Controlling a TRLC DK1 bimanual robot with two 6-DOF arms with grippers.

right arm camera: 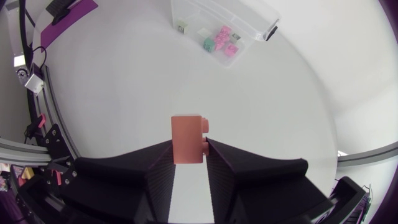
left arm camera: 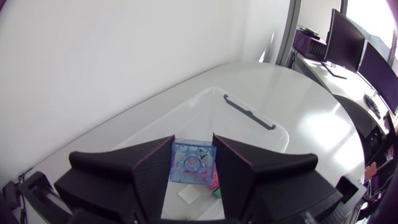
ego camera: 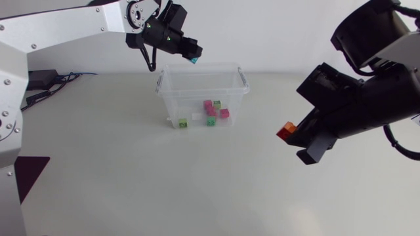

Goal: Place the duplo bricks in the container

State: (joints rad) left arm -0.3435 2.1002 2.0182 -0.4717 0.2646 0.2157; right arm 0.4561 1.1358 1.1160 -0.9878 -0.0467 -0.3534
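Left gripper point(left arm camera: 193, 149): blue brick point(left arm camera: 191, 165) over container point(ego camera: 200, 66); right gripper point(right arm camera: 188, 148): orange brick point(right arm camera: 186, 132)

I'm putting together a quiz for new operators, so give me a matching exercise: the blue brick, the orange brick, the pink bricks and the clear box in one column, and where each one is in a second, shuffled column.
Things:
1. blue brick
2. orange brick
3. pink bricks
4. clear box

Places:
A. standing on the table
B. held in the right gripper, away from the box
C. lying inside the box
D. held in the left gripper, over the box

Pairs: 1-D, 2-B, 3-C, 4-A
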